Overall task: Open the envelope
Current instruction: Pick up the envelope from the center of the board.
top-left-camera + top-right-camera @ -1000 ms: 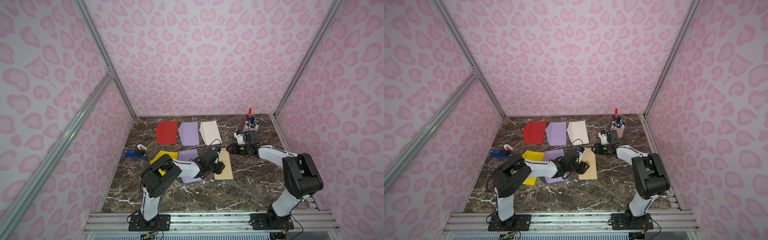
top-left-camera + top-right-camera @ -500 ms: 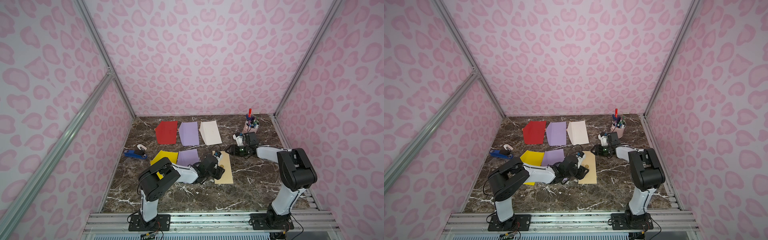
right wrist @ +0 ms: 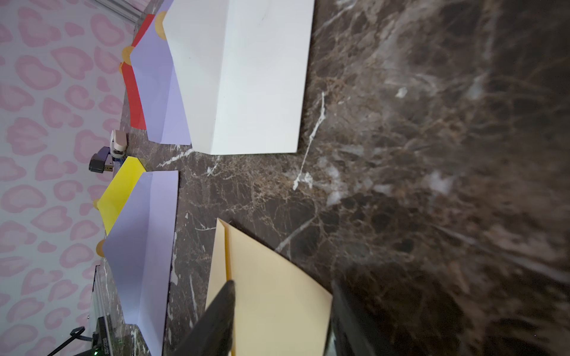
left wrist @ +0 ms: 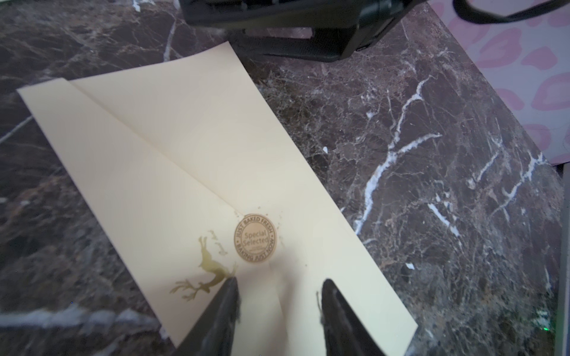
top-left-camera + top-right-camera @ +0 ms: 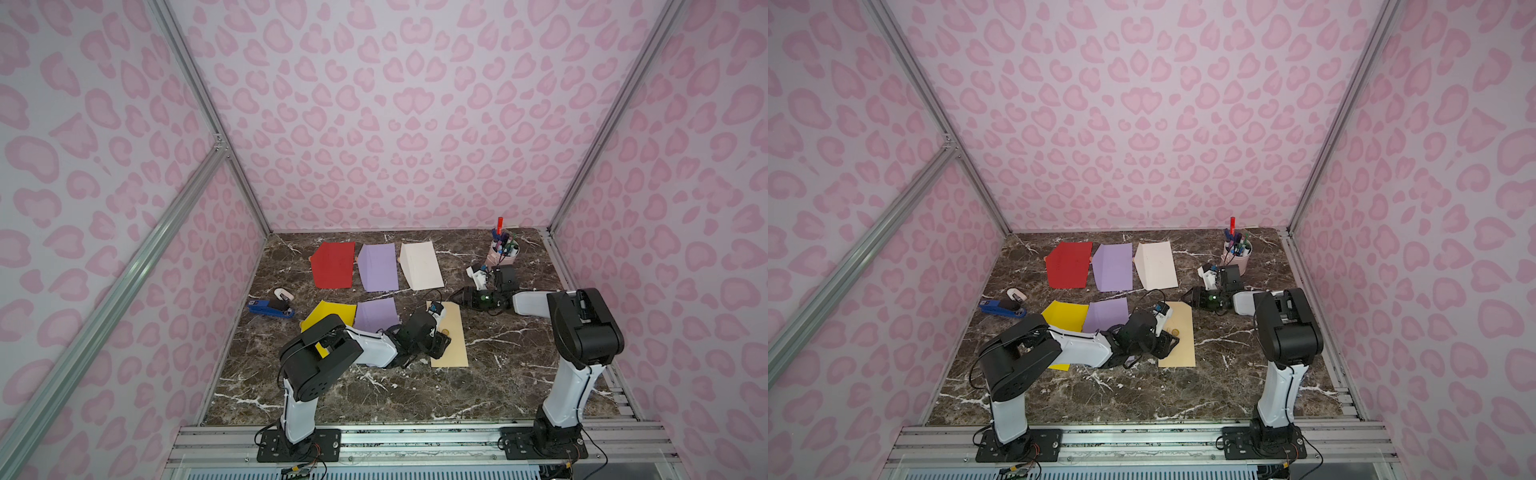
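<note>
- On the counter [image 5: 511,374], right of the coloured paper spread, we see the cream envelope [image 5: 453,340] lying flat, flap side up, flap shut under a round gold sticker [image 4: 255,238].
- The left gripper [image 4: 279,294] has its jaws apart with nothing clamped. Its fingertips [image 4: 226,296] sit low over the envelope, just beside the sticker and a gold deer print [image 4: 206,272]. We can't tell contact from hover.
- The right gripper [image 3: 280,296] is also spread and grasps nothing. It sits at the envelope's far end, one finger over the paper, the other over bare counter beside the edge.
- Back row, flaps out: red envelope [image 5: 333,266], purple envelope [image 5: 378,266], white envelope [image 5: 420,266].
- Yellow envelope [image 5: 328,311] and a second purple one [image 5: 376,313] lie left of the cream one.
- Blue stapler [image 5: 270,309] is near the left wall, and the pen cup [image 5: 503,255] is at far right.
</note>
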Tool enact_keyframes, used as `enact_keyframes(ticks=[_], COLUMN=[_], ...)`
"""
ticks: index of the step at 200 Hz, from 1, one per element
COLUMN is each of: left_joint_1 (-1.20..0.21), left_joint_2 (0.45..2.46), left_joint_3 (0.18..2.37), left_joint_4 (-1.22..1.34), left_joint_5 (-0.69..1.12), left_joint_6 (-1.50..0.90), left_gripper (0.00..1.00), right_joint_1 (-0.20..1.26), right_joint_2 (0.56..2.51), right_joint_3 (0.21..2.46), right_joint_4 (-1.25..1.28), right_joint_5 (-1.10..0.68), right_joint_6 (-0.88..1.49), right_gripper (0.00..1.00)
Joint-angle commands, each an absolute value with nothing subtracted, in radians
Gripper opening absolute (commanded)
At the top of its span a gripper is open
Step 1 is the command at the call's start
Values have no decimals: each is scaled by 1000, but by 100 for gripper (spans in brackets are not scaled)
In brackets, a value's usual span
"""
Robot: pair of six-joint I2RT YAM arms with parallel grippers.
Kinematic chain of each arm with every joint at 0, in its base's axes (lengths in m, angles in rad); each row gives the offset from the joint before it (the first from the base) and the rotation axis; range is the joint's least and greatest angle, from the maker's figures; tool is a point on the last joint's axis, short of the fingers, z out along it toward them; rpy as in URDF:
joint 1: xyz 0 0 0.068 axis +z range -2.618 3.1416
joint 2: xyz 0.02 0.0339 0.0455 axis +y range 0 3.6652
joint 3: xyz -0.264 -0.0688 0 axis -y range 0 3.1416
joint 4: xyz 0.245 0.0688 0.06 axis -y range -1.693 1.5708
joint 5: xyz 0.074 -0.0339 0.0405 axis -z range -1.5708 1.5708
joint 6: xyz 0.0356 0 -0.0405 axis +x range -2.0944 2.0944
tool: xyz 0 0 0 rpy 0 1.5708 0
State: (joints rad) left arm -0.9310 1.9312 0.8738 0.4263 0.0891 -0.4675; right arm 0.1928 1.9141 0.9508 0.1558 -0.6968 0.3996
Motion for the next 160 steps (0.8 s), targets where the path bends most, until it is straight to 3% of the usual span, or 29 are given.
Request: enact_keyframes(ticks=[1, 99, 160], left_joint_1=[-934, -934, -933], left_joint_2=[1960, 1986, 1988], left_joint_3=[853, 870, 876], left_joint_4=[129, 124, 120], left_joint_5=[114, 103, 91], left_joint_6=[-477, -468, -467], left_gripper=[47, 46, 45], right_joint_1=[193, 196, 226], right_joint_2=[1927, 1862, 1816], right_joint_3=[954, 837, 772], right_joint_4=[145, 294, 221], right_joint_5=[-720, -938, -857], right_joint_6=[415, 503, 445], right_gripper=[49, 33, 29])
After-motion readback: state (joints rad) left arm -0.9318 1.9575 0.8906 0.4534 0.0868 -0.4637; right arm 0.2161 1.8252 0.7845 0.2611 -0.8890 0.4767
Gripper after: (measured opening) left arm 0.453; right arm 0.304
